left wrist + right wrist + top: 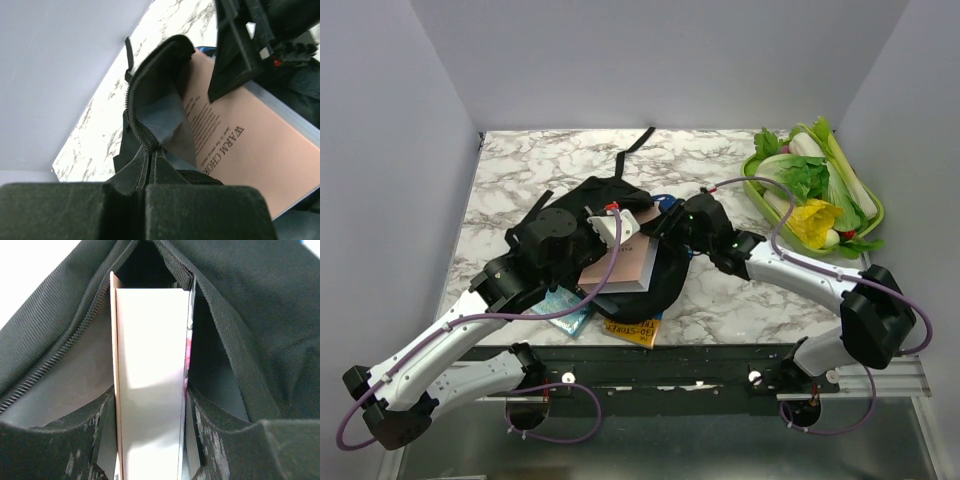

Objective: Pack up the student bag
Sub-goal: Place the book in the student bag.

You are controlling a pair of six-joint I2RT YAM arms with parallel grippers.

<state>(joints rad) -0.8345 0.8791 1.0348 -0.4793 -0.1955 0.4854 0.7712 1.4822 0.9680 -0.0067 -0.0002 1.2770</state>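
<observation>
The black student bag point(585, 200) lies mid-table with its zippered mouth open. My left gripper point(610, 222) is shut on the fabric rim of the bag's mouth point(150, 130) and holds it up; in its wrist view the gripper point(145, 186) pinches the fabric just below the zipper. My right gripper point(662, 224) is shut on a thick pink-covered book point(620, 266). The book's far end is inside the opening. In the right wrist view the gripper point(150, 410) clamps the book's white page edge point(150, 365), with the bag point(240, 295) around it. The pink cover point(240, 150) shows printed text.
A yellow book point(635, 330) and a teal book point(565, 306) lie under the bag's near edge, close to the table front. A green tray point(871, 220) of vegetables stands at the right. A bag strap point(638, 140) runs toward the back wall.
</observation>
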